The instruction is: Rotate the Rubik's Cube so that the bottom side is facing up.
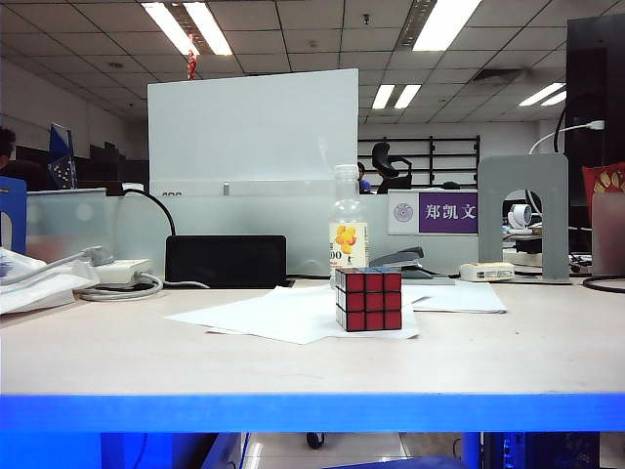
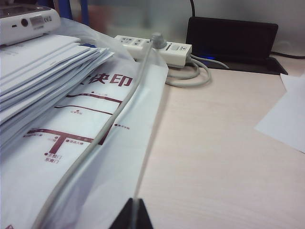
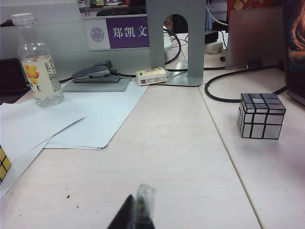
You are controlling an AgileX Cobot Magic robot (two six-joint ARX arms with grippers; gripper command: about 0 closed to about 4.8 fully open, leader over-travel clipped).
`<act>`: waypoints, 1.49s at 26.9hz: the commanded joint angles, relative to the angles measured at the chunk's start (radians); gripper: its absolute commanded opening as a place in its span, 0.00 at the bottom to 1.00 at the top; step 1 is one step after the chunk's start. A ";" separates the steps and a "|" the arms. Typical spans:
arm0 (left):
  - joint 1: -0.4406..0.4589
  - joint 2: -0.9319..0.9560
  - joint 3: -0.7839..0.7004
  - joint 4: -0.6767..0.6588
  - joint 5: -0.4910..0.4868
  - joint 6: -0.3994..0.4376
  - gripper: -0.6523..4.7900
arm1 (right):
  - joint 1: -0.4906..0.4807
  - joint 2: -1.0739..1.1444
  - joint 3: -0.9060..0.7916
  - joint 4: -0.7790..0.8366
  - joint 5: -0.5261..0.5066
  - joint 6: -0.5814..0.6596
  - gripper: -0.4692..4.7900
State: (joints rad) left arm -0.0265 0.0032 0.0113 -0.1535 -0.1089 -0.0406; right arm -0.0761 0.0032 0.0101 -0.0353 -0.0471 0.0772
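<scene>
The Rubik's Cube (image 1: 369, 300) stands on white paper (image 1: 273, 315) at the middle of the table, its red face toward the exterior camera. Only a yellow corner of the Rubik's Cube (image 3: 3, 164) shows at the edge of the right wrist view. My left gripper (image 2: 135, 213) is shut with nothing in it, low over the table beside a plastic bag of papers (image 2: 71, 124), far from the cube. My right gripper (image 3: 138, 211) is also shut and empty, over bare tabletop to the cube's right. Neither arm shows in the exterior view.
A clear bottle (image 1: 348, 230) stands just behind the cube, with a stapler (image 1: 400, 261) and a grey bookend (image 1: 522, 215) further back. A silver mirror cube (image 3: 261, 116) sits to the right. A power strip (image 2: 155, 46), cables and a black box (image 1: 226, 260) lie at the left.
</scene>
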 commanded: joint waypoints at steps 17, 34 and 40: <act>-0.001 -0.002 -0.003 0.047 0.211 -0.180 0.12 | 0.000 -0.002 -0.001 0.172 -0.054 0.207 0.07; -0.201 0.211 0.034 0.153 0.462 -0.298 0.41 | 0.003 0.143 0.350 -0.309 -0.568 0.225 0.12; -0.485 0.599 0.189 0.341 0.240 -0.199 0.46 | 0.005 0.286 0.434 -0.363 -0.689 0.175 0.14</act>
State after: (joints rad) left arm -0.4744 0.5232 0.1509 0.1143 0.2039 -0.2893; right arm -0.0719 0.2756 0.4297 -0.4057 -0.7010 0.2756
